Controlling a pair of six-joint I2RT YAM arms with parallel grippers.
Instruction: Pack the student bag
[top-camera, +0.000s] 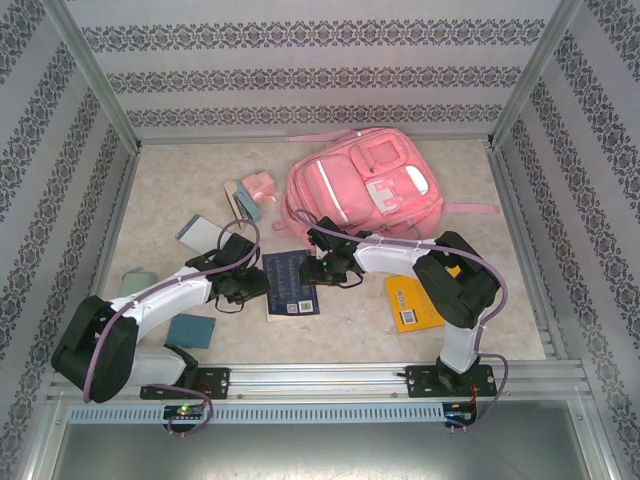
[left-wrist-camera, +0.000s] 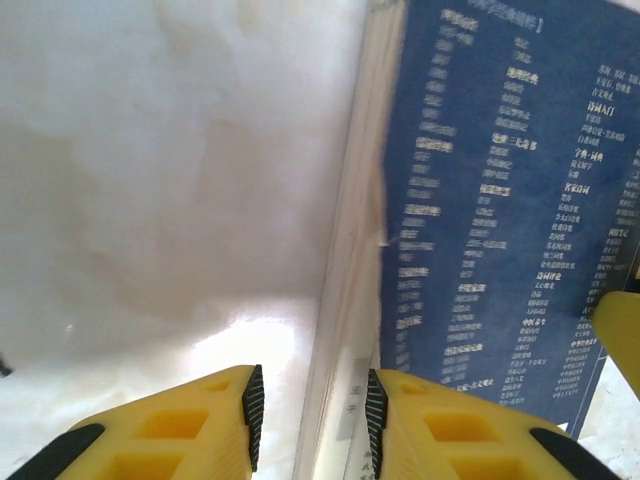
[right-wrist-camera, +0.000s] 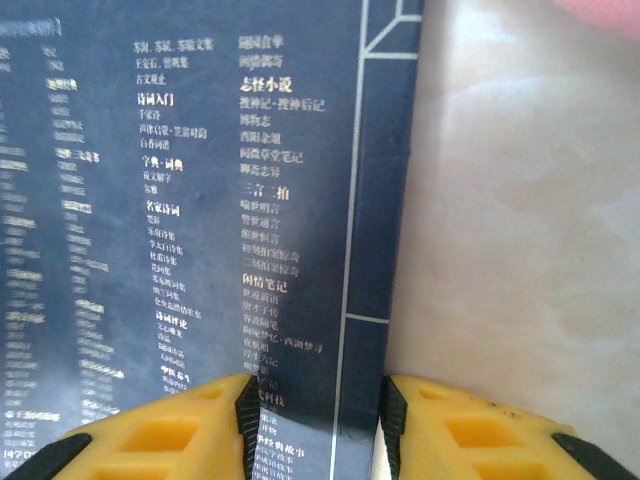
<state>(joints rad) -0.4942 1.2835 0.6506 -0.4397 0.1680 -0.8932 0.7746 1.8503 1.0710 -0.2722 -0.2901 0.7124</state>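
**Jaws astride the book**

My left jaws and right jaws stand part open, straddling the nine and three o'clock edges of a dark-blue paperback book (top-camera: 290, 283) on the pale tabletop (top-camera: 330, 335). At twelve o'clock beyond lies the large pink fabric student bag (top-camera: 365, 180).

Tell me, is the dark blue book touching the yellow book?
Apart. The top view shows a strip of bare table between the dark blue book and the yellow book.

1 backpack (top-camera: 365, 180), 2 books (top-camera: 290, 292) (top-camera: 408, 308), 2 claws (left-wrist-camera: 312, 400) (right-wrist-camera: 320, 410)
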